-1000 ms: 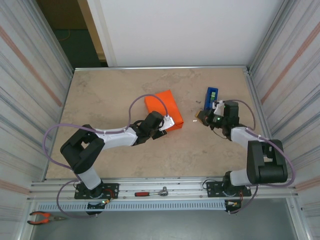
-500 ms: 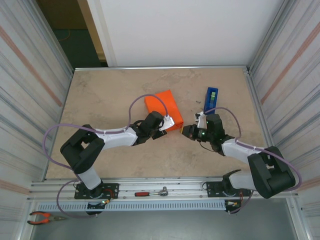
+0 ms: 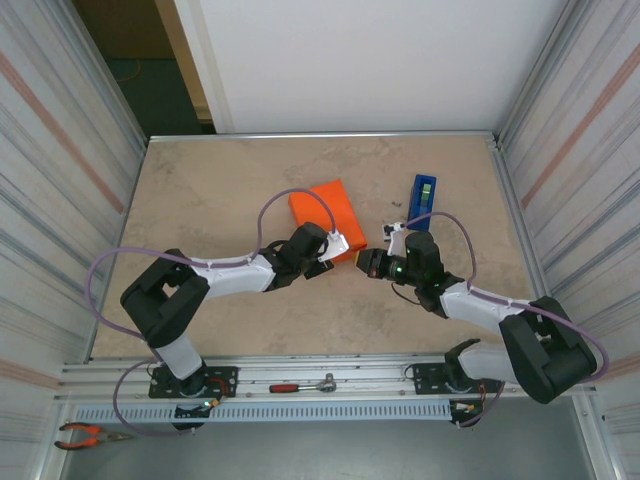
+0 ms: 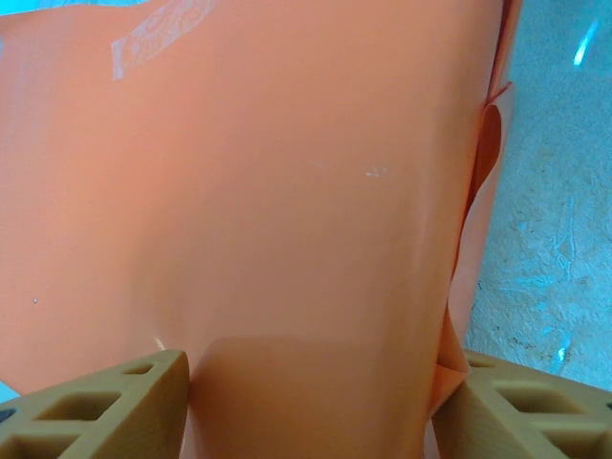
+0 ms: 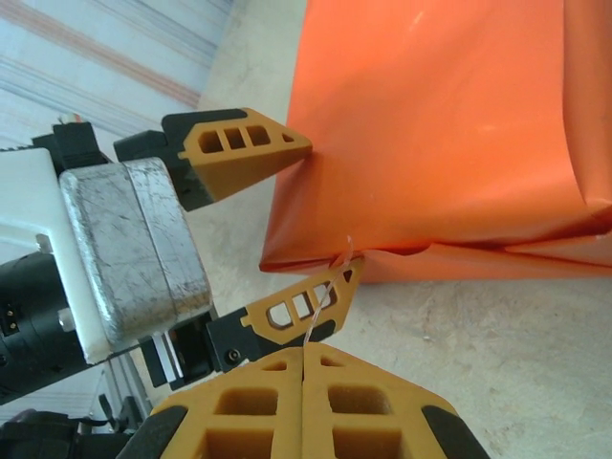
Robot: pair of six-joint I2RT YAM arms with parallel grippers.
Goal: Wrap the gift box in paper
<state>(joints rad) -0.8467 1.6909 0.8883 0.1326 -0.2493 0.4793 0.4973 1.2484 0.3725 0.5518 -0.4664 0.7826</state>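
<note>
I am looking down at the orange paper (image 3: 325,215), and it is sitting in the middle of the table (image 3: 220,200), folded into a box shape. My left gripper (image 3: 338,247) is part open around the near end of it, with one finger on each side of the paper. From the left wrist I am seeing the paper filling the gap between those two fingers, and a bit of clear tape (image 4: 158,33) is sticking on the paper's far end. My right gripper (image 3: 366,264) is hanging just beside that same end, with its fingers pressed tight together, pointing at the paper's corner. A blue thing (image 3: 422,198) is lying on the table farther right, apart from the paper.
</note>
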